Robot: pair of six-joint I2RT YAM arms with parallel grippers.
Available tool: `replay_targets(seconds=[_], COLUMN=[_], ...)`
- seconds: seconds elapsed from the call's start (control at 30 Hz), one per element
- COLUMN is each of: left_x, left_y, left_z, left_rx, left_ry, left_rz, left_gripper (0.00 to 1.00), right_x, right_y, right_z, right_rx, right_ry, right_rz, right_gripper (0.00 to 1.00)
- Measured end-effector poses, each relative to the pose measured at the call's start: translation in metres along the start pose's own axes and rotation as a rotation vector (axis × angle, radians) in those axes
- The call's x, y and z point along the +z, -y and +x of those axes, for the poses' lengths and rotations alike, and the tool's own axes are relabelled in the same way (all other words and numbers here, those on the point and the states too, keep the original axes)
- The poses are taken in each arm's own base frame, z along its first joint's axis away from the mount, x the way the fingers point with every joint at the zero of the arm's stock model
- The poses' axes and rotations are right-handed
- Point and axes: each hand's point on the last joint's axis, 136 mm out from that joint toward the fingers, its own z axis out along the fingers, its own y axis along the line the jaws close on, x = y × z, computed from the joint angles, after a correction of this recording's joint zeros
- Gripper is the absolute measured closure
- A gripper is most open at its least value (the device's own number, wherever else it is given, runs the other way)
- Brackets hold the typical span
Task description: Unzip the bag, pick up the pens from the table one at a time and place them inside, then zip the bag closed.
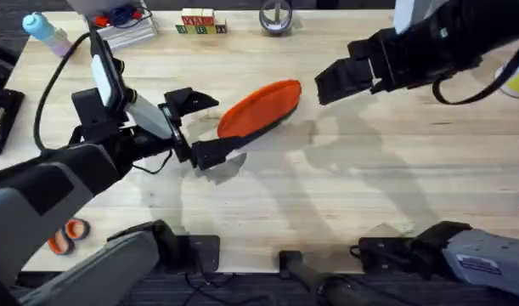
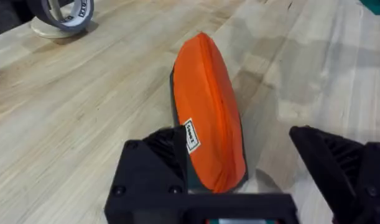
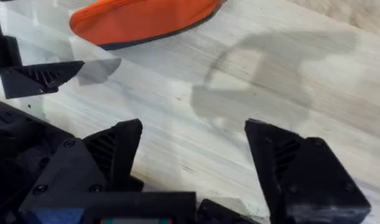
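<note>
Overhead: bag [image 1: 261, 107] just ahead of spread left jaws; right jaws open, empty; tape roll [image 1: 276, 17] beyond.

Lighting was bright and even, coming from overhead. Worktop [image 1: 344, 178] looked pale, a bit washed out in right wrist view, mild sheen on wood near bag [image 3: 140, 18]. Soft grey shadows of arms fell on planks right of bag in overhead view, edges fuzzy, so diffuse source. Left arm [image 1: 47, 187] loomed big and blurry near bottom of overhead. Wrist views had own black jaws soft, out of focus up close.
</note>
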Motion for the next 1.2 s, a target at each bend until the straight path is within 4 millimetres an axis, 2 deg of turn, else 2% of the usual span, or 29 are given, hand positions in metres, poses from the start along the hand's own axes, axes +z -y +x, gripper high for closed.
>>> replay_targets(seconds=[0.73, 1.0, 1.2], left_x=[-0.002, -0.016, -0.03], left_y=[-0.003, -0.013, -0.018], left_z=[-0.002, -0.029, -0.05], left_rx=[0.005, 0.033, -0.038], left_ry=[-0.014, -0.039, -0.016], left_rz=[-0.029, -0.192, -0.327], left_gripper=[0.006, 0.007, 0.007], right_x=[0.0, 0.0, 0.0], right_y=[0.0, 0.0, 0.0], right_z=[0.002, 0.002, 0.002], right_rx=[0.001, 0.001, 0.001], right_ry=[-0.007, -0.007, -0.007], right_rz=[0.001, 0.001, 0.001], right_gripper=[0.003, 0.003, 0.003])
